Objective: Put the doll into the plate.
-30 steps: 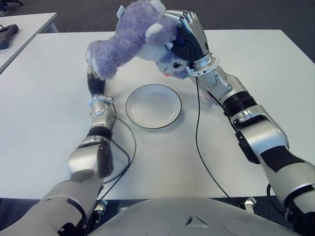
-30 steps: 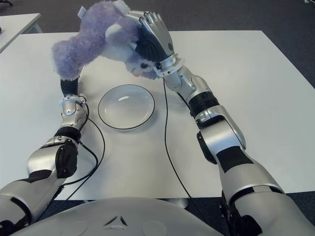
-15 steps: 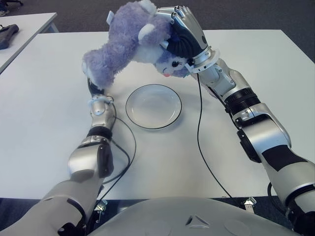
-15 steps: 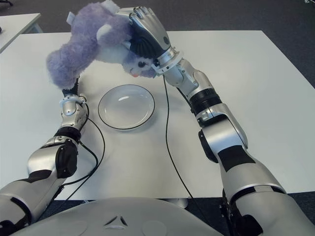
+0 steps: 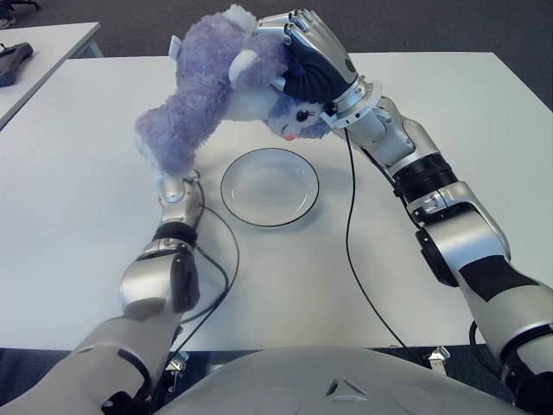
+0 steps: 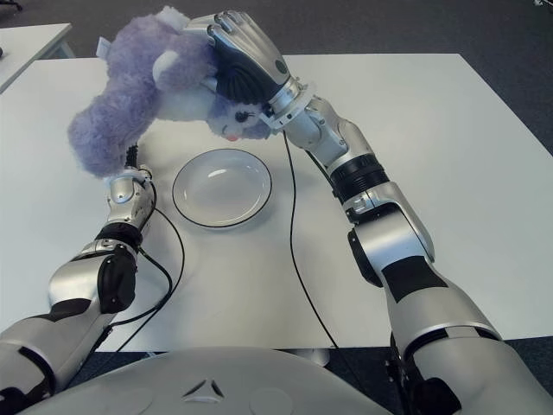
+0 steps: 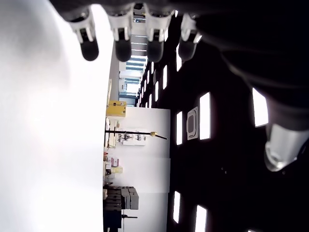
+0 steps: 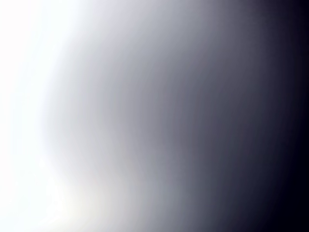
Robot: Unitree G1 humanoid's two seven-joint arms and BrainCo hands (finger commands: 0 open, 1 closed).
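**Doll hanging off-centre above the plate**

The right hand (image 5: pixel 313 65) is gripping the purple doll (image 5: pixel 216 86) by its arm and upper body, and is holding it in the air well clear of the worktop (image 5: pixel 78 199). The doll's face is pointing down just beneath the hand, while its lower body and legs are trailing away from the hand toward the robot's left. The plate (image 5: pixel 270 187) is sitting empty below the hand, nearer the robot than the doll's head.

The left hand (image 7: pixel 140 43) is showing beside the plate on its left, hidden under the doll's legs in the eye views; its own wrist view is showing the fingers straight and holding nothing.

The main risk is in how the doll is hanging. Only the head is sitting roughly over the plate's far rim; the bulky body is dangling out past the plate's left edge, over the left forearm. If the right hand is letting go from here, the doll is likely flopping half onto the worktop or onto the left arm instead of settling inside the rim. A soft, long toy like this is also liable to swing as the hand is coming down, and could nudge the light plate sideways. The grip on plush fur may be slipping, though the right wrist view is showing nothing usable to confirm it.
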